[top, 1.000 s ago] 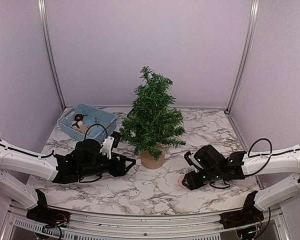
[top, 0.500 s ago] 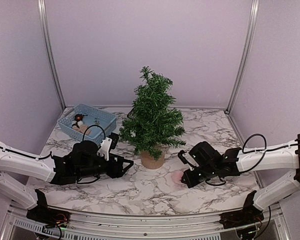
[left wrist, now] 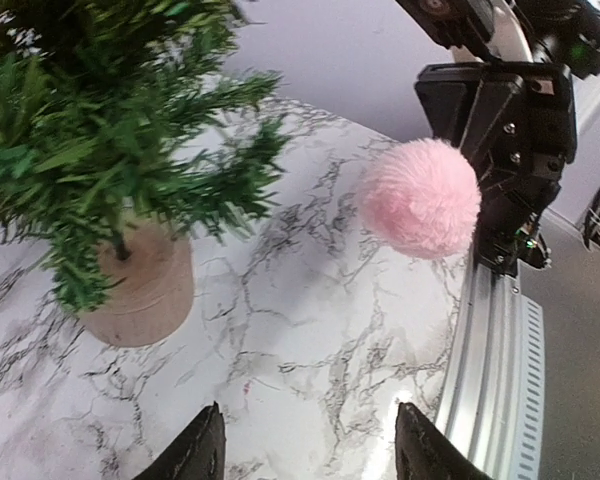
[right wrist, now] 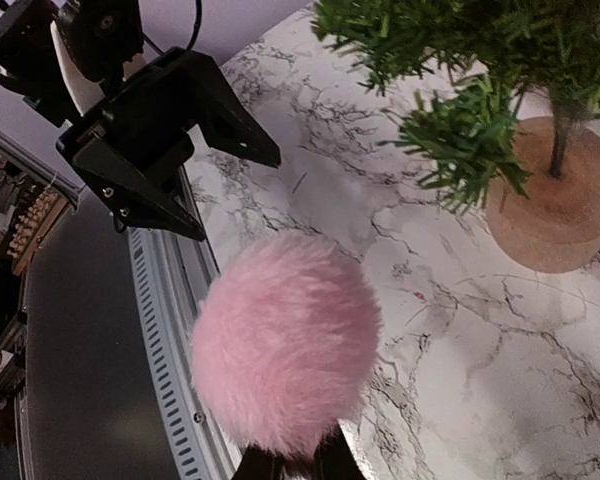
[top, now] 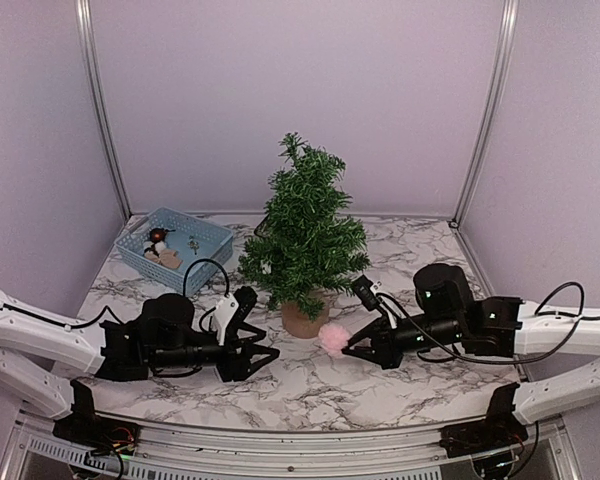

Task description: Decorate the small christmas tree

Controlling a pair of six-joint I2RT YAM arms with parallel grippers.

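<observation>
The small christmas tree [top: 305, 235] stands upright mid-table on its tan stump [top: 305, 318], bare of ornaments as far as I can see. My right gripper [top: 354, 346] is shut on a fluffy pink pompom [top: 333, 338], holding it well above the marble to the right of the stump. In the right wrist view the pompom [right wrist: 285, 340] hides the tips of my right gripper [right wrist: 290, 466]. My left gripper [top: 268, 347] stands open and empty, facing the pompom from the left. The left wrist view shows the pompom [left wrist: 420, 197] ahead of my open left gripper [left wrist: 310, 425], with the tree [left wrist: 90, 130] at the left.
A light blue basket [top: 132, 255] with several small ornaments sits at the back left. The table's metal front rail [left wrist: 495, 370] runs close to both grippers. Lilac walls enclose the back and both sides.
My right gripper closed on the pink pompom, raised it off the table and carried it left toward the stump. My left arm swung right to face it.
</observation>
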